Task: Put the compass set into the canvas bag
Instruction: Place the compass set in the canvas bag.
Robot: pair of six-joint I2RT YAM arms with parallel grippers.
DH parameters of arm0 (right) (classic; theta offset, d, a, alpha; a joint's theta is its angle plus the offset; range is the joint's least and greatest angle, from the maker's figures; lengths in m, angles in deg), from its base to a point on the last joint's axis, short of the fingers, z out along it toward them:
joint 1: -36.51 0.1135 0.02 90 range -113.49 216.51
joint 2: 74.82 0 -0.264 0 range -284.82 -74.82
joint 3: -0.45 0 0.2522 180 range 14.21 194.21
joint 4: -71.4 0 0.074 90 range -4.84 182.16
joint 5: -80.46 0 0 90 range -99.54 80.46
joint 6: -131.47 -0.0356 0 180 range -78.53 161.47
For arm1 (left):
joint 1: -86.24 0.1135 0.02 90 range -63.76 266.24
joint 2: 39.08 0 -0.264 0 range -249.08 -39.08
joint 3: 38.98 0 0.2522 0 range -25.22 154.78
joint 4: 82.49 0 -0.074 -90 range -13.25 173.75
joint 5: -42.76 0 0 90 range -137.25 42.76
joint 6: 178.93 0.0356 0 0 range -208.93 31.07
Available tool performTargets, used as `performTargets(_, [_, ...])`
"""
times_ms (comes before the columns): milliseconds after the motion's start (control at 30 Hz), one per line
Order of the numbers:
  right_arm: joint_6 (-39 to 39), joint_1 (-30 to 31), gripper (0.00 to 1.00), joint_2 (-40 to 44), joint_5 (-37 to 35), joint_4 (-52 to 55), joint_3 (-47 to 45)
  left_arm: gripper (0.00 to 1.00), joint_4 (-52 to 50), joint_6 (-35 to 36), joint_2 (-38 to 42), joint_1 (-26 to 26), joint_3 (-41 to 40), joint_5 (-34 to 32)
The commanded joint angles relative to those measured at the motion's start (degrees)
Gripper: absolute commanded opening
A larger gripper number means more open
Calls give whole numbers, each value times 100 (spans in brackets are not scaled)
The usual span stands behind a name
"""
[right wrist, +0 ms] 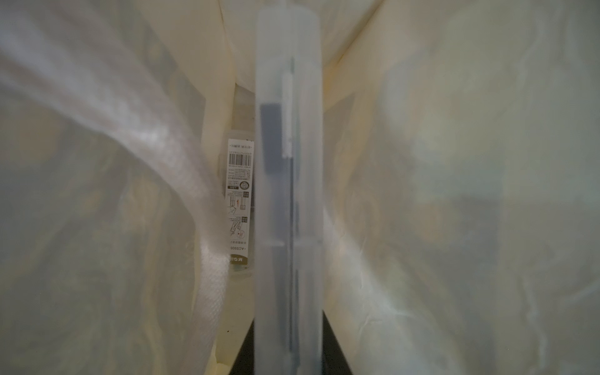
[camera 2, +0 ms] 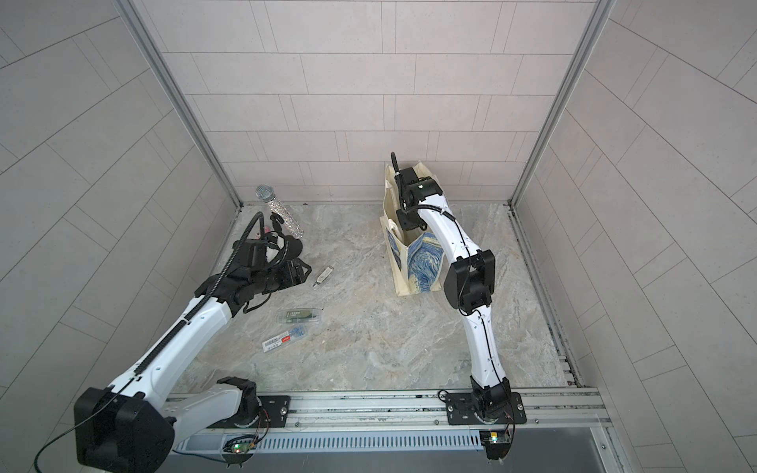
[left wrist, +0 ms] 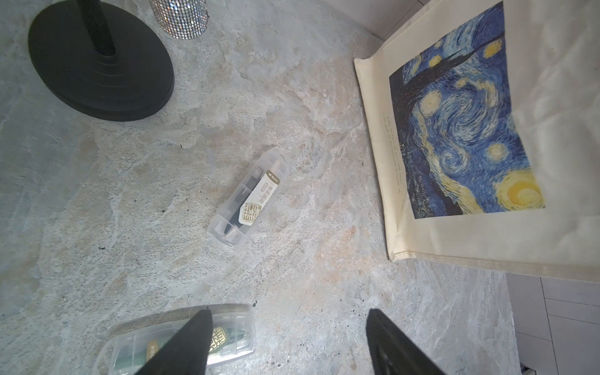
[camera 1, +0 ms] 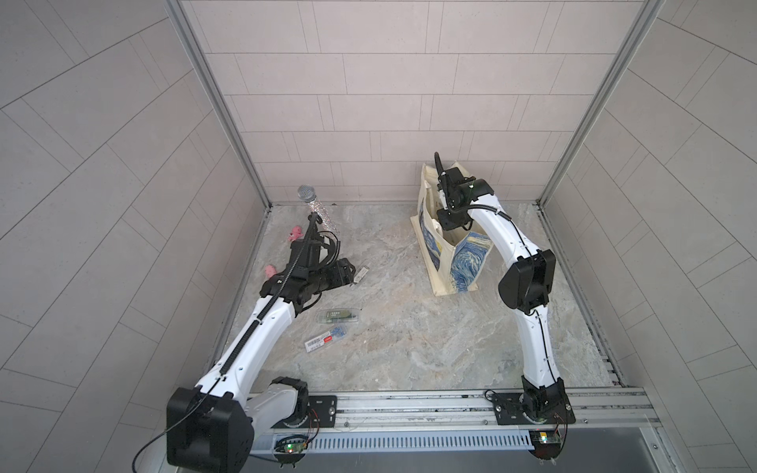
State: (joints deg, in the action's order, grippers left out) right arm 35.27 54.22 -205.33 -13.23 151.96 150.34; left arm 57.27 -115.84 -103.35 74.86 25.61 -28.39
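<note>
In a top view, the cream canvas bag (camera 1: 467,262) with blue-and-yellow swirl print stands at one o'clock on the marbled surface (camera 1: 409,336), with the right arm (camera 1: 504,233) reaching inside. Left wrist view: the left gripper (left wrist: 289,311) hangs open, empty. Right wrist view: the right gripper (right wrist: 289,324) is clamped on the translucent plastic-cased compass set (right wrist: 289,194), apparently inside the bag.

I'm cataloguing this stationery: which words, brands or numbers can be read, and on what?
"M&G": label of the clear case on the table.
"孔庙祈福": seal on that same label.
"ACS906", partly hidden: barcode sticker on a case inside the canvas bag.
Too small or blurred: line of print on the bag's outside, red-labelled case, green case.
</note>
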Motion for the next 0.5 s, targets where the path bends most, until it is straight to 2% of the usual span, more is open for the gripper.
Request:
performTargets(0, [-74,-108,0,-124,38,184,97,80,-74,116,-14,17,49,13])
performTargets(233, [-257,-119,1,-480,58,192,92,80,-355,245,-281,13,184,12])
performTargets(467, [-281,-128,15,-611,122,173,97,80,-558,279,-600,14,282,14])
